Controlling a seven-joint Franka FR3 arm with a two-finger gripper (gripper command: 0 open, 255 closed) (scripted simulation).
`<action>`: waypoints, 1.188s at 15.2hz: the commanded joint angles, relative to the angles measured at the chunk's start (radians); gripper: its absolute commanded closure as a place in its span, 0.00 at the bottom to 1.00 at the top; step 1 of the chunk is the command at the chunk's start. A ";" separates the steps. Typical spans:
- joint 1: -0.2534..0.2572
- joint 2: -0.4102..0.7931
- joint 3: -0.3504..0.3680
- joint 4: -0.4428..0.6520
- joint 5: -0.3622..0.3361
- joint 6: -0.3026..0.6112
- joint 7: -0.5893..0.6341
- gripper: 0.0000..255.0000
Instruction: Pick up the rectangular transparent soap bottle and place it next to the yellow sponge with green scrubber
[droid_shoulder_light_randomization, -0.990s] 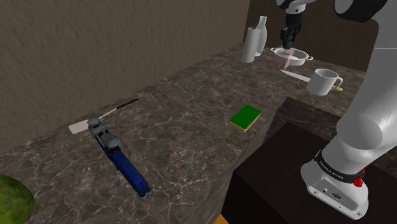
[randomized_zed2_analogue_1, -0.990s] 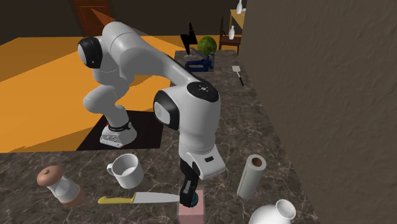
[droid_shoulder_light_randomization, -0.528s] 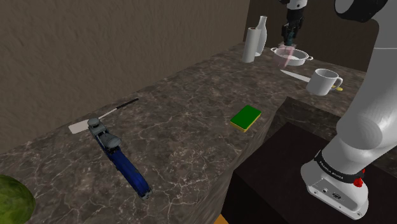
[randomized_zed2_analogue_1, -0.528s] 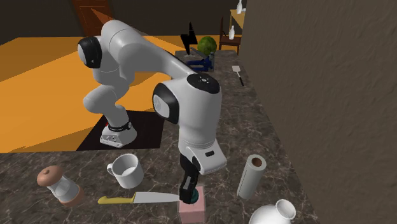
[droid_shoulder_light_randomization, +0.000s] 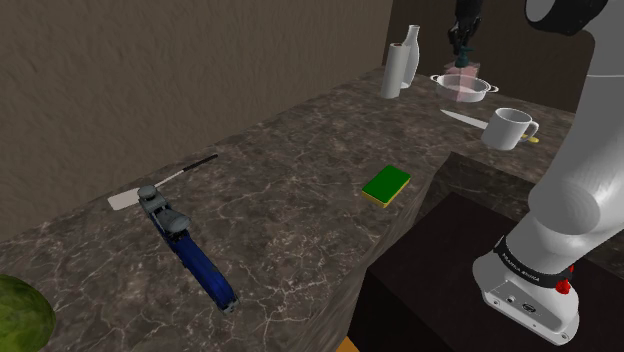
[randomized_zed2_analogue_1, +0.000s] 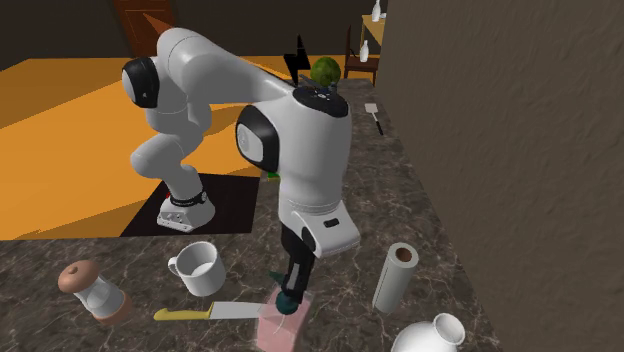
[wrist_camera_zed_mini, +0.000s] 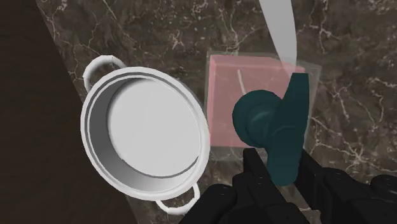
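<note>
No writing can be read; the lettering on the arm's base band (droid_shoulder_light_randomization: 527, 268) is too small.

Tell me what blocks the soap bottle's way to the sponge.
Nothing tall does. The hand clasps the soap bottle by its pump, beside the white pot. Toward the sponge, only the knife lies flat, its blade tip near that line; the mug stands off to one side.

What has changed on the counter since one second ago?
The gripper, shut on the teal pump of the soap bottle, moved upward and lifted the bottle off the counter; it now hangs tilted. The white pot shifted slightly; the mug, knife and sponge stayed in place.
</note>
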 joint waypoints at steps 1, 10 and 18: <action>-0.004 0.004 -0.001 0.035 0.002 -0.030 -0.006 1.00; 0.094 -0.144 0.015 -0.051 -0.069 -0.099 0.089 1.00; 0.218 -0.341 0.088 -0.195 -0.159 -0.176 0.269 1.00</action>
